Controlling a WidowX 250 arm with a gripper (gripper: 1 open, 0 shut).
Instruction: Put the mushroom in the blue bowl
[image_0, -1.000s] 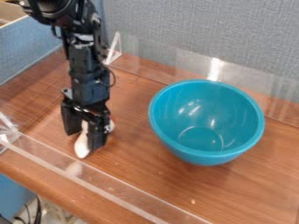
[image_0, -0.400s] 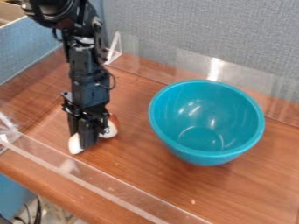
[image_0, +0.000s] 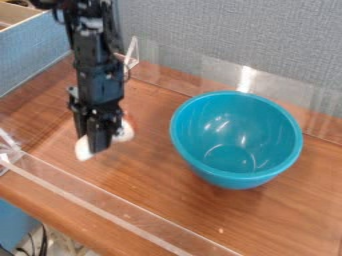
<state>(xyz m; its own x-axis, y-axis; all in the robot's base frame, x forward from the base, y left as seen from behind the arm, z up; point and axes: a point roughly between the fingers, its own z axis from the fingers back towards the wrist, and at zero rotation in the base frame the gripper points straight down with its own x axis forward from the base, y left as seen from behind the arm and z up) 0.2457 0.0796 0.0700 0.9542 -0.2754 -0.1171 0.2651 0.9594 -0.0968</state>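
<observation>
Bowl: uniform teal-blue inside and out, plain and unmarked, with whitish highlights on its inner surface. Worktop: warm orange-brown with darker brown wood-grain streaks; a pale, whitish band crosses its near left part. Backdrop: grey, finely speckled all over; a paler band runs along its foot, broken by one bright white glint. Arm and claw: black, with small grey-white marks on the arm. Mushroom, seen in part: creamy white where it shows beside the claw. Panel, far left: light blue-grey with a fine mottle. Cables, near left: black.
</observation>
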